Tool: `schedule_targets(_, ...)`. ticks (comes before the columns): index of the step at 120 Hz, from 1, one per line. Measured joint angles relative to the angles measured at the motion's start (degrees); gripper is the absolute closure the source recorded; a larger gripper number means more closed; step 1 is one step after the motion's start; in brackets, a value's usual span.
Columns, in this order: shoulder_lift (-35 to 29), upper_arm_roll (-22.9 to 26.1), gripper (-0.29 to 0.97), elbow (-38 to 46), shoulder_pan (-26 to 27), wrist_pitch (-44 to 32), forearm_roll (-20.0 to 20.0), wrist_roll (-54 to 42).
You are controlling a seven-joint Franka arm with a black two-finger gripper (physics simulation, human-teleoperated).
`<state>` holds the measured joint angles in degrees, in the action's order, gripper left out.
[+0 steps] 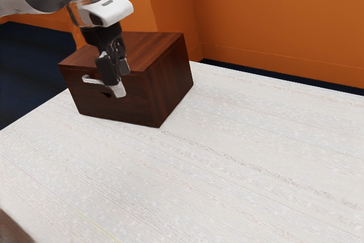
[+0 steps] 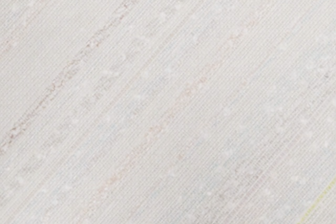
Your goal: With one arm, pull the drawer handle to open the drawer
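A dark wooden drawer box stands on the white table toward the exterior view's upper left. Its front faces the exterior view's lower left and carries a pale grey bar handle. My black gripper points down in front of that face, over the handle's right part. The two fingers stand close together in front of the bar, so the gripper reads as not yet holding the handle. The drawer front looks flush with the box. The wrist view looks down on the bare table top below my hand.
The white table spreads wide to the exterior view's right and front. Orange walls rise behind it. A dark floor lies beyond the table's left edge, close to the box.
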<state>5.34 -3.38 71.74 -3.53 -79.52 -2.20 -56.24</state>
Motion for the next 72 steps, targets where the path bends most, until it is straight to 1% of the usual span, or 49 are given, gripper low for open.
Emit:
schedule_targets(12,0.72,-0.03,0.00,-0.03,1.86,0.78,-0.10,0.59)
schedule_targets(24,0.48,-0.04,0.00,0.00,1.69,1.28,-0.18,1.05)
schedule_targets(32,-0.51,-0.06,0.00,0.87,3.08,1.49,0.64,1.33)
schedule_targets(36,-2.67,-0.09,0.00,3.35,4.24,1.53,1.16,1.46)
schedule_targets(42,-5.37,-0.11,0.00,6.01,5.99,1.46,3.27,1.61)
schedule_targets(48,-8.98,-0.54,0.00,11.19,8.19,0.38,5.42,1.50)
schedule_targets(53,-11.46,-1.96,0.00,15.58,9.65,-1.13,6.67,0.98)
schedule_targets(61,-13.74,-4.42,0.00,20.21,7.14,-3.85,7.99,-0.46)
schedule_targets(72,-14.60,-6.22,0.00,23.03,4.63,-7.89,8.96,-3.68)
